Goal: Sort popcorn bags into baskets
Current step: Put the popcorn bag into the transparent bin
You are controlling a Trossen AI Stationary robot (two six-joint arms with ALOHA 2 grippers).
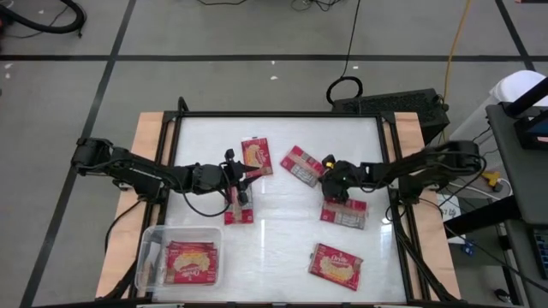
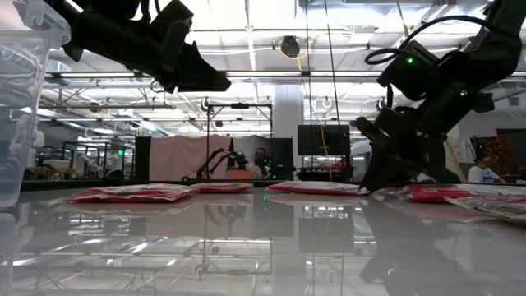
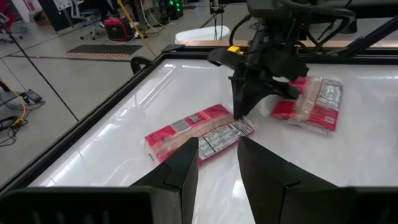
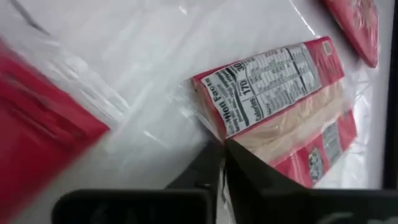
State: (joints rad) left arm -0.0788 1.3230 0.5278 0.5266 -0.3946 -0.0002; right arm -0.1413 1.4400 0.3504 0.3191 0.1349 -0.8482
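"Nutrition Facts" panel (image 4: 273,81) on packet (image 4: 292,118) beside closed right gripper (image 4: 222,149).

Free room, high view: bare table (image 1: 282,231) through the centre and along the top edge; I can pass there. Obstacles: my left gripper (image 1: 242,175) left of centre over a packet (image 1: 239,205); my right gripper (image 1: 327,182) at another packet (image 1: 302,164); tub (image 1: 147,257) lower left; loose packet (image 1: 336,266) lower right.

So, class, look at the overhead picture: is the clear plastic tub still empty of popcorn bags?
No. In the high view a red popcorn bag already lies inside the clear tub at the table's near-left corner.
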